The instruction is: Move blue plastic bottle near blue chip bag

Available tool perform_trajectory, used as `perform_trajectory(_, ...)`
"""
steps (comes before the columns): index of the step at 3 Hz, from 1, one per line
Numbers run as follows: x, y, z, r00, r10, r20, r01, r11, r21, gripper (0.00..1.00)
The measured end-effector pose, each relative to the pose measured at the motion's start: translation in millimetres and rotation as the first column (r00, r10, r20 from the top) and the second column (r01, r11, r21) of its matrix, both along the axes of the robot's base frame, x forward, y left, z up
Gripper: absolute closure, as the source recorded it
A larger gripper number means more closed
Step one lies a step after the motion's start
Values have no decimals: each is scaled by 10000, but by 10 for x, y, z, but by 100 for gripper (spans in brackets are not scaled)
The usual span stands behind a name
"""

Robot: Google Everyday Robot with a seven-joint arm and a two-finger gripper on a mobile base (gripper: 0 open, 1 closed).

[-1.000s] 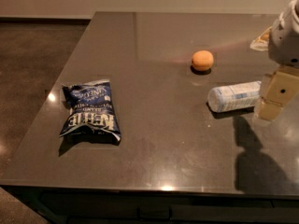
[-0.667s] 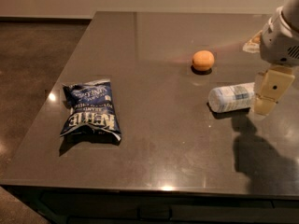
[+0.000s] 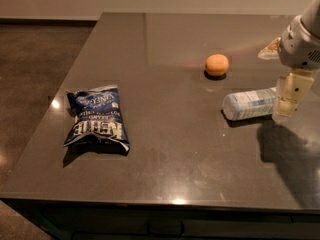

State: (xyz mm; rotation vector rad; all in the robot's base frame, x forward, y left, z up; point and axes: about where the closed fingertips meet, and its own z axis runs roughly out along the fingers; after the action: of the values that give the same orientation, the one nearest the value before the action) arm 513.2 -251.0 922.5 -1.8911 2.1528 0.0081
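Jaws, openness unclear, at one end of blue plastic bottle (image 3: 248, 104), closer than 1 s ago.

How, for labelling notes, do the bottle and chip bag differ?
The blue plastic bottle is pale and rounded; the blue chip bag is dark navy, flat, crinkled. The bag is larger than the bottle. The gripper is by the bottle, far from the bag. Both lie on the table.
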Motion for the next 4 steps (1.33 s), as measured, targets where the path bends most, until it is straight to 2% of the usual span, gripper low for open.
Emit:
perform_trajectory(1, 88, -110, -231, 9982, 524, -307, -538, 9976, -447, 0)
perform_trajectory(3, 109, -191, -623, 9902, 927, -1048, -1046, 9879, -1147, 0)
perform_trajectory(4, 97, -182, -684, 9880, 969, -1200, -1117, 9861, -1232, 15)
